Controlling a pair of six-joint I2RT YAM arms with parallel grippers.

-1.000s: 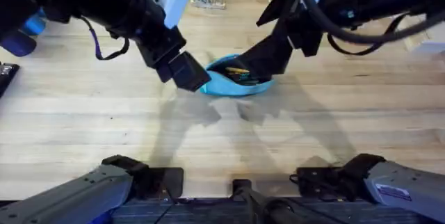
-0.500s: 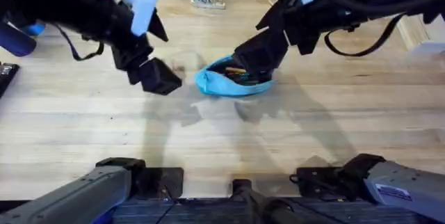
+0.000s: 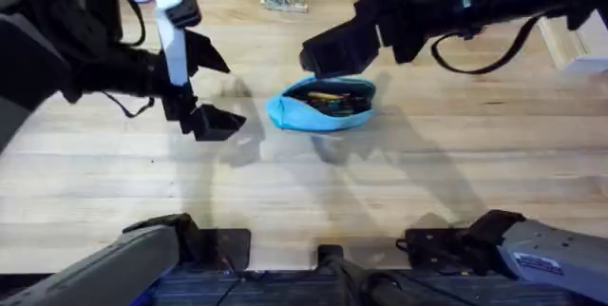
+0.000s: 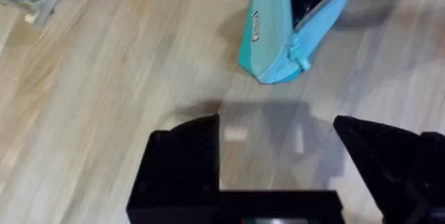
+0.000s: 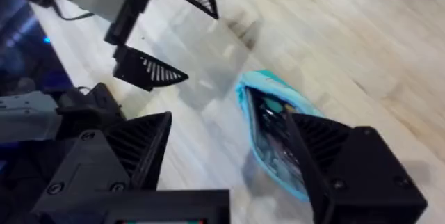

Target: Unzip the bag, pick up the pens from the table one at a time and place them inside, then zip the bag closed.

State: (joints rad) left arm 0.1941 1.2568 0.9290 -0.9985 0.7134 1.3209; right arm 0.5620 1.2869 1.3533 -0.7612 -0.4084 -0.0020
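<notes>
Lying unzipped: the bag [image 3: 321, 106], pens [image 3: 332, 103] seen inside.
Left gripper [image 4: 278, 161]: spread wide, nothing held.
Right gripper [image 5: 229, 158]: spread wide, nothing held.

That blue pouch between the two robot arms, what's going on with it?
Nothing is holding the bag right now. It lies unzipped on the table, with things inside it. The left gripper hangs open beside it and the right gripper hangs open just beyond it, both sets of jaws empty. The zip is not yet closed.
</notes>
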